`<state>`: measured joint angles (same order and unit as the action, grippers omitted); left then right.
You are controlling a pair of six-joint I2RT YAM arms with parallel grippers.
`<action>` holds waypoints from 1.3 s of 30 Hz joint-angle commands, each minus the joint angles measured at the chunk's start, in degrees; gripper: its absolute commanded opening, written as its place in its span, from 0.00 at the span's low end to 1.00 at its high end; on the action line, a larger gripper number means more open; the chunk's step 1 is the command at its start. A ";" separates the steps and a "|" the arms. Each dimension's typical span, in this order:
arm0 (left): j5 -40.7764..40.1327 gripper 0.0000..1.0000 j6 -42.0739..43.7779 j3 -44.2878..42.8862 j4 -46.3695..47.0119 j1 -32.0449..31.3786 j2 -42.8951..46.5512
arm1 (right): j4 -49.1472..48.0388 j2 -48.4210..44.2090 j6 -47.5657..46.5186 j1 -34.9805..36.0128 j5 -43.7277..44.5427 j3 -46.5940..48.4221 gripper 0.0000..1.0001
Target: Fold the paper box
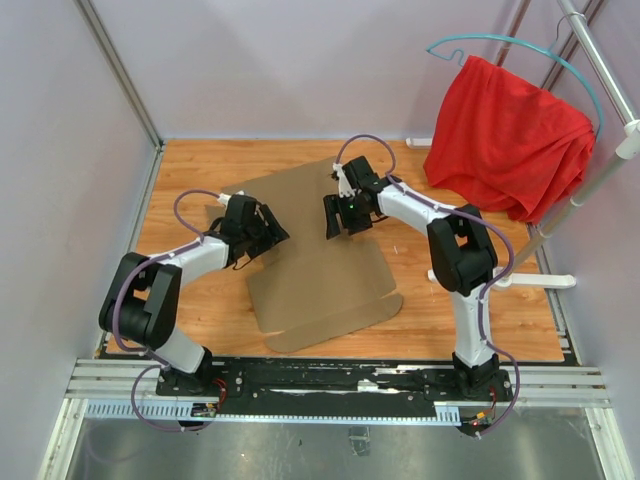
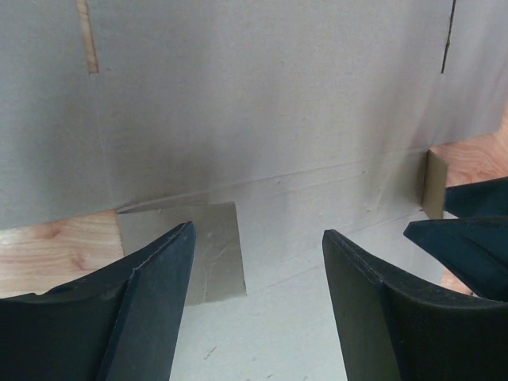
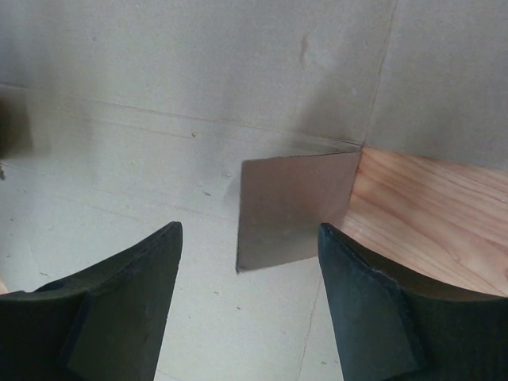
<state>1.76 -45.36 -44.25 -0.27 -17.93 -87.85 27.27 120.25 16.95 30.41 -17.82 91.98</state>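
Two arms reach inward over a wooden table (image 1: 200,305) from its near edge. Box (image 1: 320,270): an unfolded brown cardboard sheet lying at mid-table between the arms, running from the far left towards the near right, with its rounded flap nearest the bases. Cloth (image 1: 505,140): red, draped on a teal hanger (image 1: 520,45) at the far right, well apart from the box. Left gripper (image 1: 272,232): over the sheet's left edge, fingers spread wide with nothing between them; the left wrist view (image 2: 258,234) shows only cardboard below the gap. Right gripper (image 1: 340,222): over the sheet's right edge, likewise spread and holding nothing (image 3: 250,230). Each wrist view shows one small, darker side flap (image 2: 198,246) (image 3: 294,206) at the sheet's edge, just beside bare wood.
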 commanded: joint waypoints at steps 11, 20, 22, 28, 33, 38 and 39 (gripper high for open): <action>0.41 0.71 0.34 -0.08 3.53 -1.12 -7.05 | 1.12 5.46 0.80 1.49 -0.63 2.69 0.69; -1.02 0.71 1.39 -0.15 0.55 -1.09 -2.83 | 2.10 3.37 0.90 1.47 1.44 2.74 0.69; -1.94 0.71 1.67 -0.41 -0.77 -1.10 -0.81 | 2.85 2.31 0.44 1.49 2.91 3.08 0.69; -7.19 0.71 3.30 -2.52 -7.05 -1.12 5.96 | 6.54 -0.10 -1.53 1.40 6.95 5.89 0.69; -13.05 0.73 5.11 -4.10 -9.81 -1.02 10.15 | 9.97 -0.80 -3.09 0.29 9.87 9.60 0.70; -17.57 0.73 6.79 -7.23 -13.84 -0.96 9.98 | 12.15 -1.93 -4.31 -2.11 10.72 12.14 0.71; -18.00 0.73 6.96 -7.56 -14.28 -0.96 9.98 | 12.38 -2.18 -4.54 -2.65 10.77 12.38 0.71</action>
<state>-11.07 -40.69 -49.54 -10.70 -18.57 -78.28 35.94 121.51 14.39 30.33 -9.50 101.80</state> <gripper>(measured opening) 0.732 0.705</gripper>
